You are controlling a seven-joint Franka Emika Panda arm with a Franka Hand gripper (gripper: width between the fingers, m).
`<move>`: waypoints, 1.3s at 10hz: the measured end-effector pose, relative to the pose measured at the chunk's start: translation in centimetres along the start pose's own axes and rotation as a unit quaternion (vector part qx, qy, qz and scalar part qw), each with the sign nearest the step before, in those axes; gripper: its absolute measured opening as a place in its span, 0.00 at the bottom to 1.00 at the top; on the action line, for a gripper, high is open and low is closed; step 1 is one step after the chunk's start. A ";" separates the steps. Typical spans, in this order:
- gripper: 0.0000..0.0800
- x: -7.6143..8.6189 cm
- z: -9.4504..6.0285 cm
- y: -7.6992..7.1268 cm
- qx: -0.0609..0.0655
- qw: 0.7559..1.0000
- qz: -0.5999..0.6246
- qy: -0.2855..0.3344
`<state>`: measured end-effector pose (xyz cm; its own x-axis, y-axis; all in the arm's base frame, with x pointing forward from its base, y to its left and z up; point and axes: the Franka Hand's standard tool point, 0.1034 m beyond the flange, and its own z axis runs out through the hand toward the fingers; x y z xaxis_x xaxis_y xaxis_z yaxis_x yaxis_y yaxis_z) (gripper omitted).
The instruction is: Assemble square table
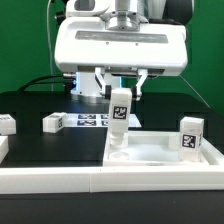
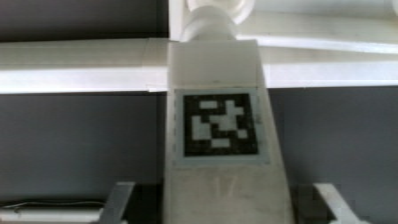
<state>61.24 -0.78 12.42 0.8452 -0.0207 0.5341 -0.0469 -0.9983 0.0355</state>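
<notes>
The white square table top (image 1: 155, 150) lies on the black table at the exterior view's right, its rim up. A white leg (image 1: 119, 112) with a black-and-white tag hangs just above the top's left side. My gripper (image 1: 120, 92) comes from above and is shut on that leg's upper end. In the wrist view the same leg (image 2: 221, 120) fills the middle and runs from my gripper (image 2: 224, 205) toward the table top (image 2: 89, 62). One finger (image 2: 128, 200) shows on each side of it. A second leg (image 1: 190, 135) stands upright near the top's right corner.
Three loose white pieces lie on the black table at the exterior view's left, one (image 1: 53, 122) nearer the middle and two (image 1: 5, 123) at the edge. The marker board (image 1: 88, 120) lies behind the held leg. A long white rail (image 1: 60, 182) borders the front.
</notes>
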 end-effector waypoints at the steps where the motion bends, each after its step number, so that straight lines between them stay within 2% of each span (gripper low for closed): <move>1: 0.36 0.1 0.0 -0.3 0.003 1.000 0.001 -0.004; 2: 0.36 -0.1 0.0 -0.8 0.005 1.000 -0.001 -0.004; 7: 0.36 0.1 0.4 -1.1 0.006 1.000 -0.003 -0.004; 9: 0.36 0.3 0.9 -0.8 0.004 1.000 -0.003 -0.004; 13: 0.36 -0.5 1.4 -0.6 0.002 1.000 -0.003 -0.009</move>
<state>61.55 -0.26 10.92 0.8547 -0.0154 0.5189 -0.0399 -0.9986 0.0361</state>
